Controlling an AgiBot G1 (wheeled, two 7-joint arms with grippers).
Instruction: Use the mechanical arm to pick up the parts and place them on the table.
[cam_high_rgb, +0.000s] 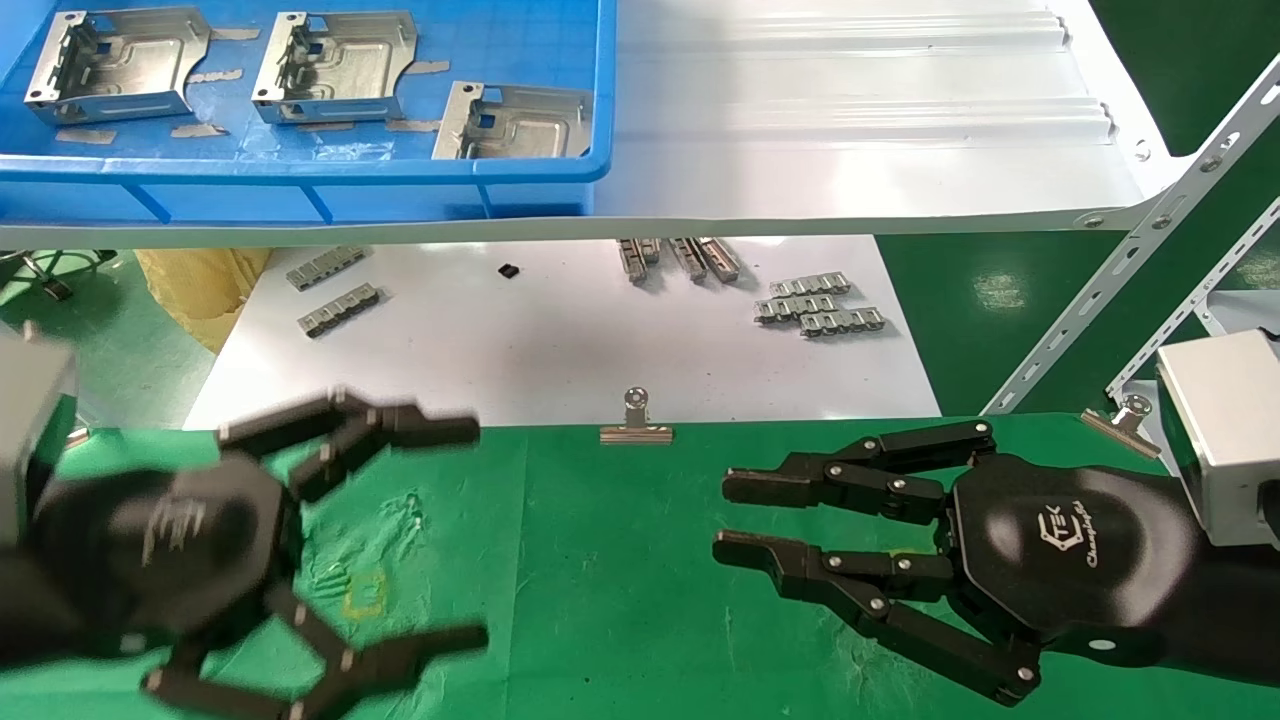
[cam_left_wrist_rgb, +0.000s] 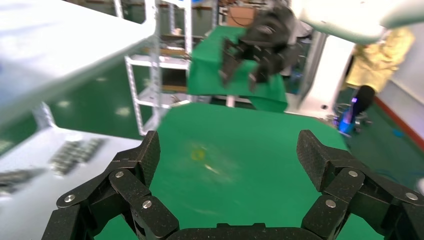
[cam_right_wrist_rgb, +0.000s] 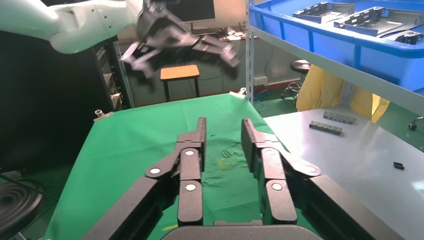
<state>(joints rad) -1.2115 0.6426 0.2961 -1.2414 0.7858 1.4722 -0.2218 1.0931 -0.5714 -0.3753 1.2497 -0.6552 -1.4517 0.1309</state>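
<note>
Three parts (cam_high_rgb: 120, 62) (cam_high_rgb: 335, 65) (cam_high_rgb: 512, 122) lie in a blue bin (cam_high_rgb: 300, 170) on a white shelf (cam_high_rgb: 850, 110), well above and behind the table (cam_high_rgb: 600, 560). Nothing is held. The left gripper (cam_high_rgb: 480, 530) hangs over the table's left side with its fingers (cam_left_wrist_rgb: 137, 165) spread wide apart. The right gripper (cam_high_rgb: 735, 520) hovers over the table's right side, fingers (cam_right_wrist_rgb: 192, 150) slightly parted and pointing left toward the other hand. Behind the green cloth lies a white sheet (cam_high_rgb: 560, 340) carrying small toothed strips (cam_high_rgb: 820, 308), and a binder clip (cam_high_rgb: 636, 425) sits on the cloth's far edge.
</note>
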